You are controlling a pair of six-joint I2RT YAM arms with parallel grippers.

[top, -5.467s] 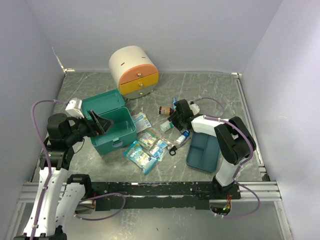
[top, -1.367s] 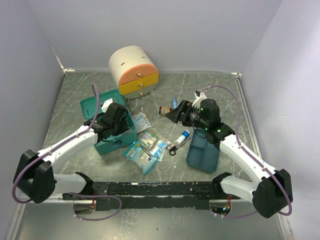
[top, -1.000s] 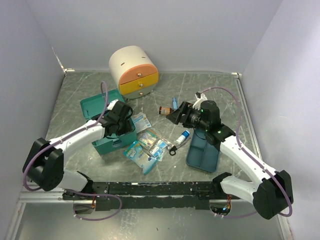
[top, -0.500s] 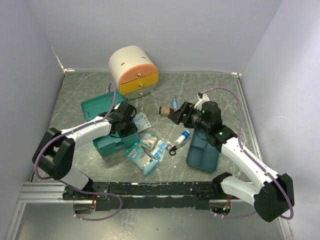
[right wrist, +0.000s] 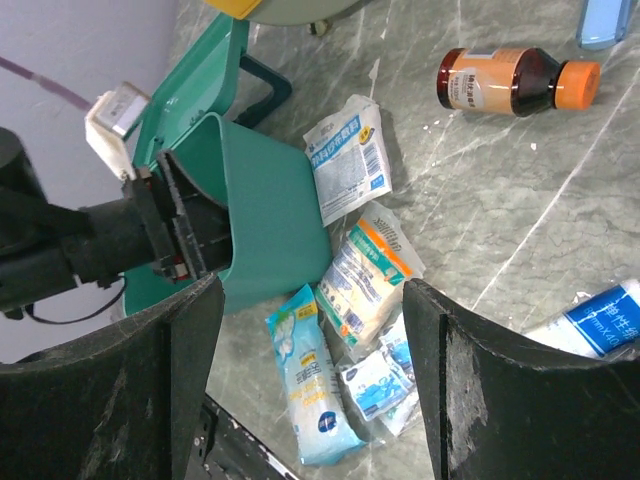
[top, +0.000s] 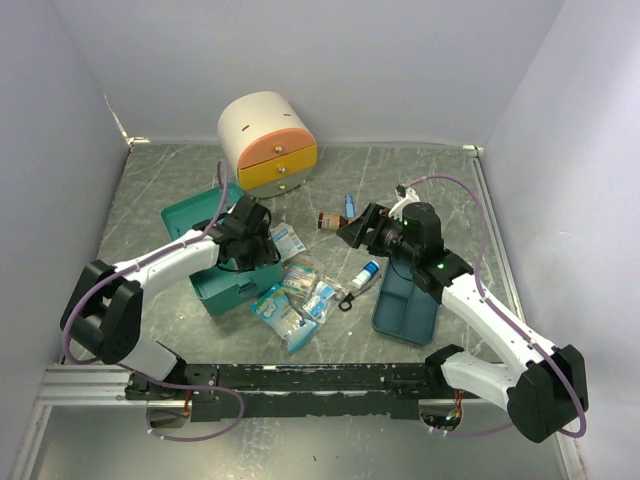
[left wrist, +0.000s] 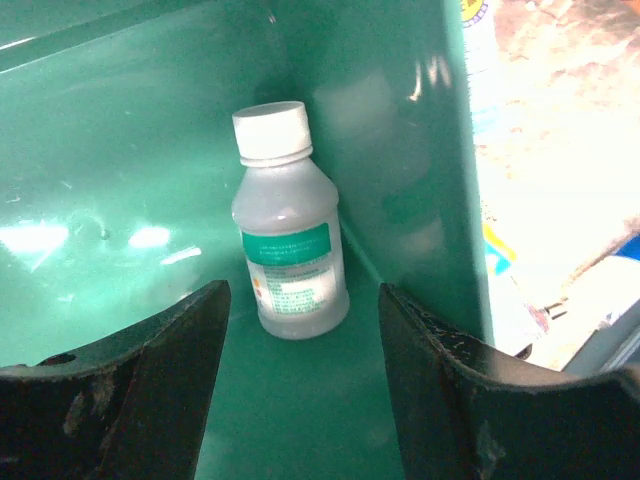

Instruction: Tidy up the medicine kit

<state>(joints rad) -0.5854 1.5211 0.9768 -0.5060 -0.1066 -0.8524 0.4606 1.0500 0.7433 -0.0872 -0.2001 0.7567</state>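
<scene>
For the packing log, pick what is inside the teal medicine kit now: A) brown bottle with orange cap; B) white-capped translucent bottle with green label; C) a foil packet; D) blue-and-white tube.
B: the left wrist view shows the white-capped bottle resting in a corner of the medicine kit.

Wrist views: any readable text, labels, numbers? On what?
None reads clearly.
White bottle in the medicine kit: teal-banded label, print blurred.
Brown bottle: label too small.
Packets: print too small.
Blue tube: characters at the frame edge, illegible.
</scene>
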